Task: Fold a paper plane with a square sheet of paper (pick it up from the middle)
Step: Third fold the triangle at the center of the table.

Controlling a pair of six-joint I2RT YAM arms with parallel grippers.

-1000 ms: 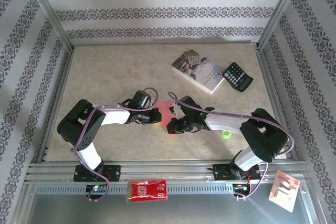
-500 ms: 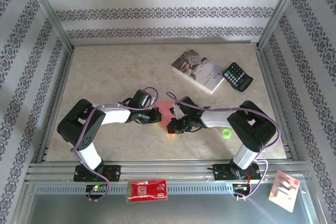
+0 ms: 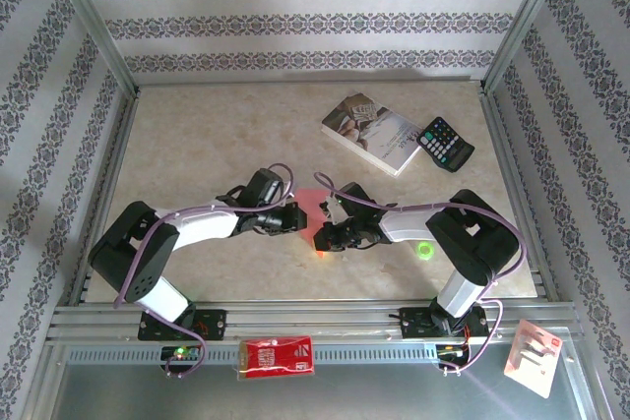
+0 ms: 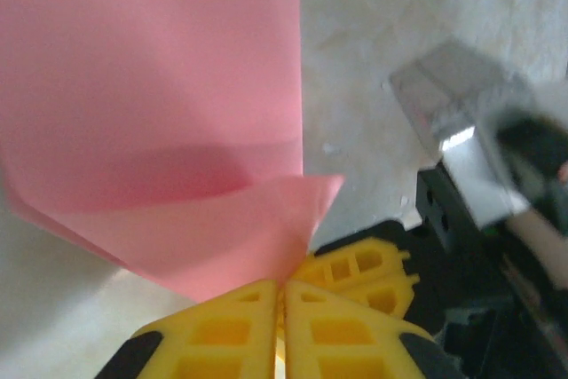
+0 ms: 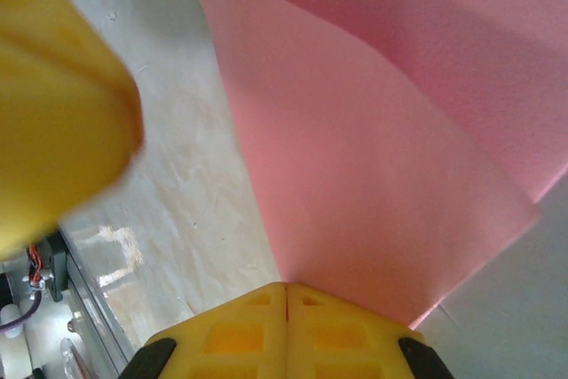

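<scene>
The square sheet of paper [image 3: 313,206] is pink and lies bent between the two grippers at the middle of the table. In the left wrist view the sheet [image 4: 160,86] has a corner flap folded over. My left gripper [image 4: 284,287] has its yellow jaws nearly shut above the sheet. From above, the left gripper [image 3: 294,219] sits at the sheet's left side. My right gripper [image 5: 286,287] is shut on the sheet's [image 5: 382,157] lower edge. It [image 3: 322,236] stands just right of the left one, almost touching it.
A paperback book [image 3: 372,133] and a black calculator [image 3: 445,144] lie at the back right. A small green object [image 3: 425,250] sits beside the right arm. A red packet [image 3: 278,356] rests on the front rail, a white card [image 3: 533,356] at the front right.
The left arm's elbow has swung down and to the left. The right arm's elbow has drawn inward. The left gripper has risen off the pink sheet, and the right one is still gripping it.
</scene>
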